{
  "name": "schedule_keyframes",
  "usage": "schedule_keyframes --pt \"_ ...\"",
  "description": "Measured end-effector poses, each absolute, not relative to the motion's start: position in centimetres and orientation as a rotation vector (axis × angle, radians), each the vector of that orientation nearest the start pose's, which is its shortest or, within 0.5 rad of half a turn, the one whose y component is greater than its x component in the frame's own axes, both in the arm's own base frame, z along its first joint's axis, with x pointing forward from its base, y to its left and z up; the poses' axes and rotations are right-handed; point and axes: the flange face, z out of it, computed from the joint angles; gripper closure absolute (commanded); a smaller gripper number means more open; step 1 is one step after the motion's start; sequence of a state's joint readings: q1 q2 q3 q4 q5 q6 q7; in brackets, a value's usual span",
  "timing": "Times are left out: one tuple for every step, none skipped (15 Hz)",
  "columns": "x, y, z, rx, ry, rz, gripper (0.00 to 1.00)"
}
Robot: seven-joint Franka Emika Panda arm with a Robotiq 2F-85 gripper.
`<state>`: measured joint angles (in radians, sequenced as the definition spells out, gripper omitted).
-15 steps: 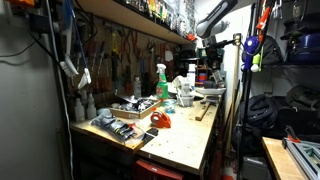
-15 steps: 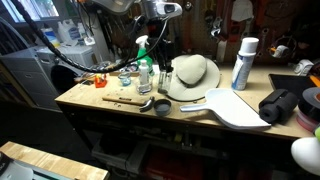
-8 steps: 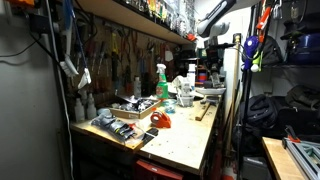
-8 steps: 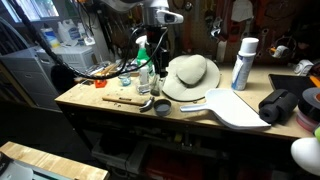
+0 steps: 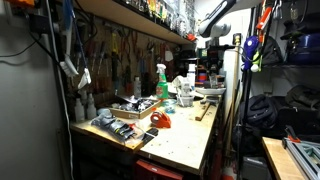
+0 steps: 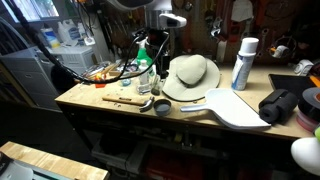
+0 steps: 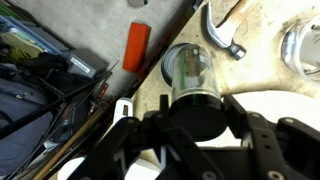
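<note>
My gripper (image 7: 195, 108) is shut on a clear jar (image 7: 187, 68) with a black lid, one finger on each side of the lid. The jar hangs upright over the workbench top (image 7: 262, 62). In an exterior view the gripper (image 6: 161, 42) is above the bench, between a green spray bottle (image 6: 143, 58) and a white sun hat (image 6: 192, 76), and the jar (image 6: 162, 66) shows dark below it. In an exterior view the gripper (image 5: 206, 42) is at the far end of the bench, small and hard to read.
An orange-red stick (image 7: 136, 44) lies past the edge of the bench, and a metal tool (image 7: 222, 38) lies on the bench below. A white spray can (image 6: 243, 62), a metal bowl (image 6: 162, 104), a white dustpan (image 6: 236, 108) and a black roll (image 6: 283, 105) share the bench. Cables (image 6: 105, 72) trail off behind.
The wrist and gripper have shifted slightly away from the hat and a little lower. The things on the bench have not moved.
</note>
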<state>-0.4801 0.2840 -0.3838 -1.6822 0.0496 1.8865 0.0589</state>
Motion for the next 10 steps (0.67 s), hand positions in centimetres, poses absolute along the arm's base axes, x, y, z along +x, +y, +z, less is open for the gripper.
schedule_keyframes --pt "43.0 -46.4 43.5 -2.834 1.428 0.125 0.69" --pt "43.2 -46.5 42.9 -2.833 1.442 0.121 0.69" --pt "43.5 -46.6 42.3 -2.837 1.451 0.117 0.69" --pt "43.7 -46.6 41.7 -2.842 1.457 0.119 0.69" --pt "44.0 -46.6 41.1 -2.847 1.46 0.122 0.69" --pt "44.2 -46.7 40.5 -2.852 1.465 0.121 0.69" --pt "44.3 -46.7 40.0 -2.863 1.472 0.121 0.69" --pt "44.4 -46.8 39.5 -2.878 1.478 0.132 0.69" --pt "44.4 -46.8 39.2 -2.894 1.481 0.144 0.69" --pt "44.4 -46.8 38.9 -2.911 1.481 0.162 0.69"
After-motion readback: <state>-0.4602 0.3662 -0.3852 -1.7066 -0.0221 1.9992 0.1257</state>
